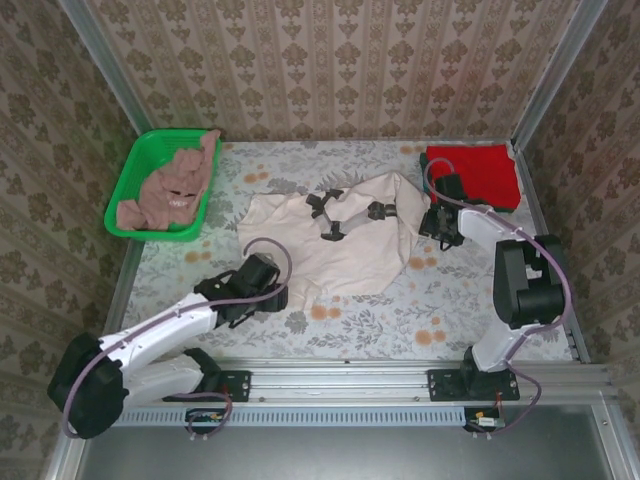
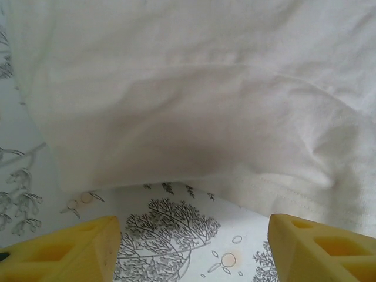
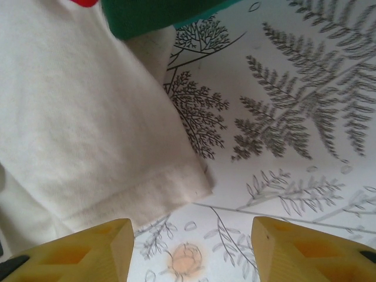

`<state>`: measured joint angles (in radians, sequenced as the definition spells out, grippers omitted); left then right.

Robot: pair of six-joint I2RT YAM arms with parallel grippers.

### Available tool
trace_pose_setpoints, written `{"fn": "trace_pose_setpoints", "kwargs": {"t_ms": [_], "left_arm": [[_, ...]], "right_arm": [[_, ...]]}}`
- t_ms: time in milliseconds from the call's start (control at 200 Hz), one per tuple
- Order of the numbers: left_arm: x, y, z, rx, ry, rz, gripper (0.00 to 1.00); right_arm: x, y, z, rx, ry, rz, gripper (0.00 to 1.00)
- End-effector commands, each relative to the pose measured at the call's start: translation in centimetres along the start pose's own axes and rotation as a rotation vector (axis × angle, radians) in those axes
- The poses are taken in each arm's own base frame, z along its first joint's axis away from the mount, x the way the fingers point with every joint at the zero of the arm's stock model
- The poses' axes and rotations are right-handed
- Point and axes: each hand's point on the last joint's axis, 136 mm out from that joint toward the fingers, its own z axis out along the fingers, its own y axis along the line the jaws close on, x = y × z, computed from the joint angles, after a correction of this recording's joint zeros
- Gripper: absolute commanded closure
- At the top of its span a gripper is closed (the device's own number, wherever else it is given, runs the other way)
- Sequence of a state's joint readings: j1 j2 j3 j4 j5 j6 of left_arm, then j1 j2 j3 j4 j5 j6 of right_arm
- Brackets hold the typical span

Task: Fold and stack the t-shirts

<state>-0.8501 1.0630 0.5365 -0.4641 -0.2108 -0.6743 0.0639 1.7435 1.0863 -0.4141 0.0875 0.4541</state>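
Four t-shirts (image 1: pixel 340 240), one basket (image 1: pixel 128 180) — two arms (image 1: pixel 160 335)

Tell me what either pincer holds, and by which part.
Nothing is held: left pincer and right pincer both stand open over the tablecloth, just short of the cream t-shirt.

You have soft, even light from overhead in the top view: the table (image 1: pixel 400 300) is bright and free of glare, and the shadows on it are short and faint. The side walls (image 1: pixel 40 150) look dimmer. At your left wrist, the cream t-shirt (image 2: pixel 205 88) carries a soft grey shadow above its hem, and the left gripper (image 2: pixel 194 255) sits slightly out of focus. At your right wrist, the printed ferns (image 3: pixel 294 106) are crisp, while the right gripper (image 3: pixel 191 252) blurs at the bottom edge.
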Motion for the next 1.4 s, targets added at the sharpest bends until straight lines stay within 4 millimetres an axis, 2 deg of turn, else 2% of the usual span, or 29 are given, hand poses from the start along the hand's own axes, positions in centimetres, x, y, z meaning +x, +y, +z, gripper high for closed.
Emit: {"fn": "trace_pose_setpoints", "kwargs": {"t_ms": [0,120,205,390,470,610,745,810,915,960,1050,1150,1215,1230,1275,1325,1375,1395], "left_arm": [[-0.4,-2.0,-0.1,0.021,-0.061,-0.035,0.31],[-1.1,-5.2,-1.4,0.065,-0.139,0.047,0.31],[-1.5,-6.9,-1.8,0.048,-0.158,0.151,0.26],[-0.2,-10.6,0.4,0.095,-0.097,0.326,0.24],[0.4,-11.4,1.8,0.093,-0.068,0.376,0.25],[0.9,-10.4,3.5,-0.013,-0.034,0.412,0.34],[0.5,-9.8,3.9,-0.063,-0.042,0.416,0.62],[0.1,-9.8,3.5,-0.072,-0.052,0.416,0.80],[-1.2,-9.2,1.7,-0.115,-0.074,0.432,1.00],[-2.0,-8.5,0.5,-0.153,-0.088,0.442,1.00],[-4.1,-5.5,-3.1,-0.288,-0.118,0.434,1.00],[-6.8,-3.7,-6.9,-0.326,-0.174,0.409,1.00],[-8.2,-4.0,-8.7,-0.269,-0.215,0.408,1.00],[-8.5,-4.2,-9.1,-0.253,-0.226,0.408,1.00],[-9.0,-4.9,-10.0,-0.209,-0.247,0.421,0.98],[-9.0,-5.8,-10.7,-0.163,-0.255,0.445,0.93],[-8.4,-6.2,-11.1,-0.137,-0.248,0.471,0.92],[-8.2,-6.1,-11.2,-0.135,-0.244,0.478,0.88]], "right_arm": [[-0.9,1.3,0.8,-0.073,0.001,0.048,0.44],[-1.0,1.2,1.7,-0.078,0.016,0.074,0.46],[-1.0,1.4,2.4,-0.087,0.030,0.086,0.47],[-0.7,1.2,3.4,-0.079,0.040,0.105,0.53],[-0.6,1.3,3.7,-0.086,0.047,0.110,0.62],[-0.4,1.0,3.5,-0.082,0.038,0.114,0.80],[-0.6,0.9,2.5,-0.084,0.020,0.113,0.95],[-0.9,0.9,1.7,-0.088,0.005,0.108,1.00],[-1.0,0.7,-0.4,-0.095,-0.027,0.097,1.00],[-1.0,0.8,-1.6,-0.095,-0.046,0.085,1.00],[-0.6,1.3,-4.5,-0.098,-0.089,0.036,1.00],[0.0,1.6,-7.5,-0.091,-0.138,-0.016,1.00],[0.4,1.5,-9.1,-0.091,-0.162,-0.025,1.00],[0.2,1.4,-10.2,-0.100,-0.189,-0.024,1.00],[0.4,1.0,-11.5,-0.096,-0.215,-0.026,1.00],[0.5,0.5,-13.0,-0.093,-0.243,-0.022,1.00],[0.9,-0.3,-14.3,-0.082,-0.263,-0.022,1.00],[1.0,-0.6,-14.9,-0.076,-0.275,-0.022,1.00]]}}
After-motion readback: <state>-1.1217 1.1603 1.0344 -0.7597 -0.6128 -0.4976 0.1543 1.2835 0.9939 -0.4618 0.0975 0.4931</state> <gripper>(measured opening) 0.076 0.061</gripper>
